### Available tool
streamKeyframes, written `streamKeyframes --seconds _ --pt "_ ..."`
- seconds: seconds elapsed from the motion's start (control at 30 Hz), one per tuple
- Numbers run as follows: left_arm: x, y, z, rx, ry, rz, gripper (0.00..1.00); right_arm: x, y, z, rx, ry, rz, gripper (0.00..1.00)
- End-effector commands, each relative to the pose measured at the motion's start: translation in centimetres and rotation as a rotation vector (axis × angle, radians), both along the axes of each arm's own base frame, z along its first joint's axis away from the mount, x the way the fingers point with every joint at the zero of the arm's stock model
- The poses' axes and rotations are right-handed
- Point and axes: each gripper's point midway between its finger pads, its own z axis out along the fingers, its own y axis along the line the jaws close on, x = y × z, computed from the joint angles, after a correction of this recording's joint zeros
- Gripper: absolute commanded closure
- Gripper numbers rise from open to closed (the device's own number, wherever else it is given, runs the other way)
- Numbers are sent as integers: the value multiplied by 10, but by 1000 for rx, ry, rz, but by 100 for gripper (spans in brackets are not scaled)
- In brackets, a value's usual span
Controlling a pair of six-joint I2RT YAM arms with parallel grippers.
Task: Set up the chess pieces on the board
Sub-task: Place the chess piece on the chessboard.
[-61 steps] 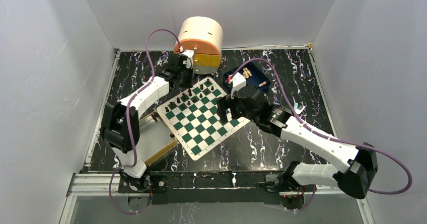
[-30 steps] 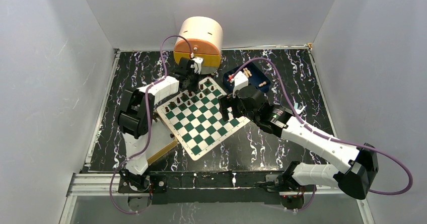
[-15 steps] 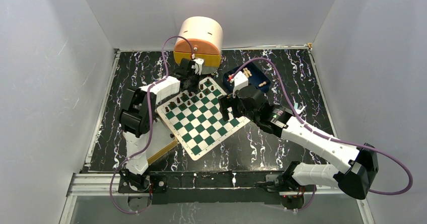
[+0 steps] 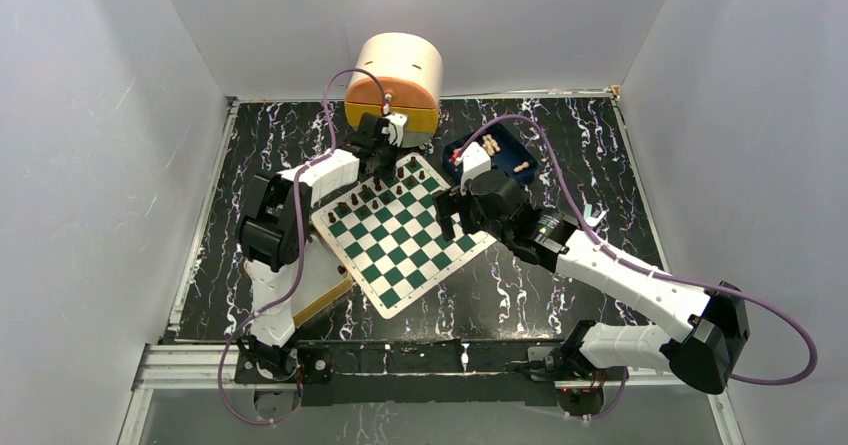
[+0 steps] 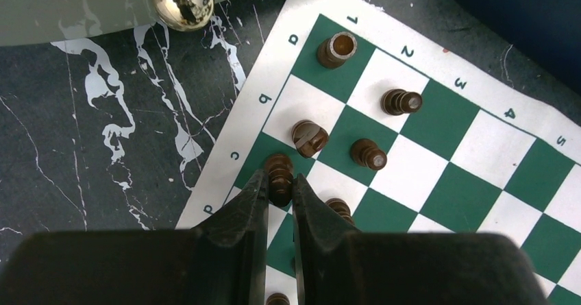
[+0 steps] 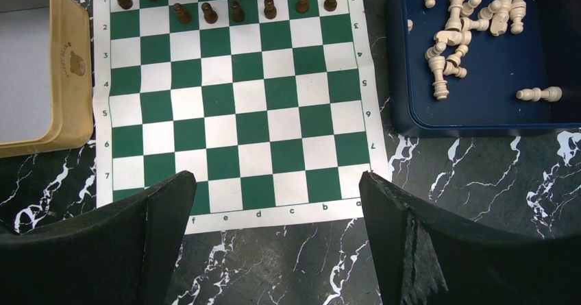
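Lower centre of the left wrist view, the left gripper [image 5: 279,199] is clamped on a small dark brown turned wooden chess piece [image 5: 279,171] at the left edge of the flat green-and-white chessboard [image 5: 438,133]. The right gripper [image 6: 275,185] gapes wide, holding nothing.

Enclosure: plain pale grey left wall [image 4: 100,165] at 9 o'clock, rear wall [image 4: 520,25] at 12 o'clock, right wall [image 4: 760,145] at 3 o'clock. Work surface: black tabletop [image 4: 270,140] with white marble veining. An aluminium rail [image 4: 190,365] borders the 6 o'clock edge. Lighting: even, diffuse.
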Motion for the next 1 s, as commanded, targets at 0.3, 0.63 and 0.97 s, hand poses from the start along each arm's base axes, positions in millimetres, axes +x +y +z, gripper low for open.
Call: streamKeyframes --seconds 0.3,0.63,0.97 --pt "7 5 4 60 -27 -2 100 11 1 14 26 -56 -22 1" --pt "5 0 0 48 -5 -20 97 11 2 13 22 -53 -24 1" --pt "4 -7 8 13 0 -35 98 13 3 10 11 -52 -23 1"
